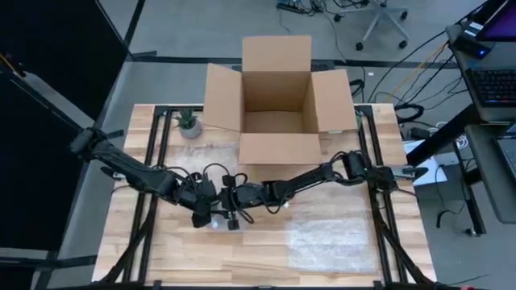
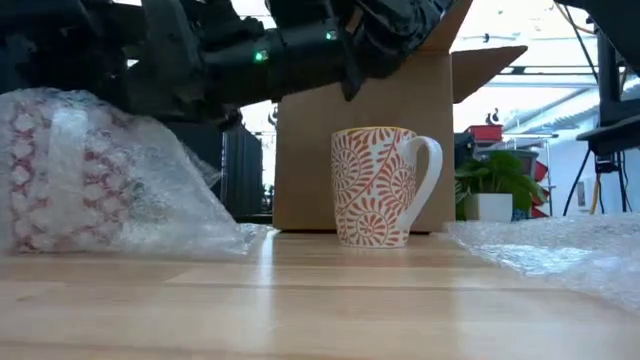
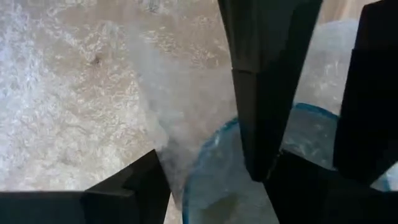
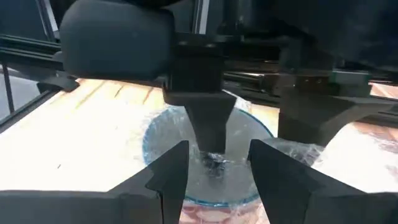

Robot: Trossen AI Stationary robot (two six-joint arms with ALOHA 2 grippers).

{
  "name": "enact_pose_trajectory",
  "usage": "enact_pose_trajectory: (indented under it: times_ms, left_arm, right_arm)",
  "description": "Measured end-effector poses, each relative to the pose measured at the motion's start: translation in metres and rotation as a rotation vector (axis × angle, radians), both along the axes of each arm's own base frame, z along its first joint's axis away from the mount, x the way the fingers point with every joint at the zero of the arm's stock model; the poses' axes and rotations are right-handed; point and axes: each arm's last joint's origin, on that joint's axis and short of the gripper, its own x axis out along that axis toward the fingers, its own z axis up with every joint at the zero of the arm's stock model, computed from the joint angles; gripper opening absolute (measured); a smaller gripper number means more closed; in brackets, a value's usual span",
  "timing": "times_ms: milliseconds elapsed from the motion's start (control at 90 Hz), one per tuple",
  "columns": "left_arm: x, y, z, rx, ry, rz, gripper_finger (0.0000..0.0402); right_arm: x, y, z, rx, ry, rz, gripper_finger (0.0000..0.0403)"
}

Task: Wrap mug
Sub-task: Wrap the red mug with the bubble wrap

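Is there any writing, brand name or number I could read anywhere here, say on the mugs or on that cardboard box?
None can be read.
The unwrapped mug bears only an orange leaf pattern, no words.
The wrapped mug shows only a red pattern through the bubble wrap.
The cardboard box shows plain brown faces in both views.
The screen at the room's edge is too small to read.

You have a glossy glazed ceramic mug (image 2: 378, 186) on a smooth, pale wooden table (image 2: 300, 300). The bubble wrap (image 2: 110, 180) looks clear, crinkled plastic; the box (image 1: 278, 101) is matt brown cardboard. Both grippers' fingers (image 4: 168, 180) look matt black plastic.
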Motion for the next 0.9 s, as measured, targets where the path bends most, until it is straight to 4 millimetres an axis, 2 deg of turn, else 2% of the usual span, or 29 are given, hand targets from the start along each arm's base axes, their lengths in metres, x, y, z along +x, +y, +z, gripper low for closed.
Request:
enact_pose_trajectory:
  times_ms: [367, 656, 811, 900]
  left_arm:
    - [0.001, -0.002, 0.043, 0.022, 0.05, -0.006, 0.0212]
    - [-0.006, -0.008, 0.062, 0.027, -0.023, -0.027, 0.0212]
    - [-0.01, -0.013, 0.064, 0.034, -0.054, -0.005, 0.0212]
    - [-0.01, -0.015, 0.054, 0.032, -0.066, -0.005, 0.0212]
  right_arm:
    - [0.0, 0.0, -0.001, -0.006, 0.005, 0.002, 0.0157]
    - [0.0, -0.002, -0.001, -0.007, 0.01, 0.004, 0.0157]
    - [0.0, -0.002, -0.001, -0.008, 0.01, 0.003, 0.0157]
    - [0.0, -0.002, -0.002, -0.012, 0.008, 0.005, 0.0157]
